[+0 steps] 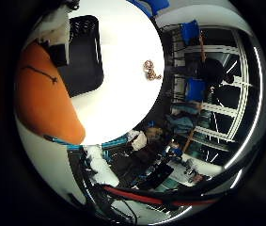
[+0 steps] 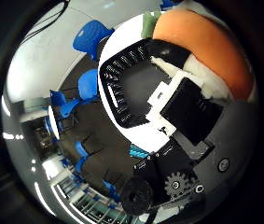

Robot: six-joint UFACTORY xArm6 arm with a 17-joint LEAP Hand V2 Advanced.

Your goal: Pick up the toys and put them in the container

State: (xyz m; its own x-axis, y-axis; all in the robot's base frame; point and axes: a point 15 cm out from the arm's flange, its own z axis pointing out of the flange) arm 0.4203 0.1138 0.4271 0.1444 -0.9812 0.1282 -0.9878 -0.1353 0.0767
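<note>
An orange plush toy [image 1: 43, 94] with a black stitched line fills much of the little finger side view, close to my palm. It also shows in the thumb side view [image 2: 206, 47]. My right hand [image 2: 183, 107] has its white and black fingers curled against the toy. It holds the toy above the white round table [image 1: 123, 94]. A black slatted container [image 2: 122, 89] stands on the table just beside the held toy, also seen in the little finger side view [image 1: 84, 52]. A small beige and brown toy [image 1: 151, 69] lies on the table, away from the container.
Blue chairs [image 1: 191, 33] stand past the table's far edge, and more show in the thumb side view [image 2: 90, 39]. Shelves and room clutter lie beyond the table's rim.
</note>
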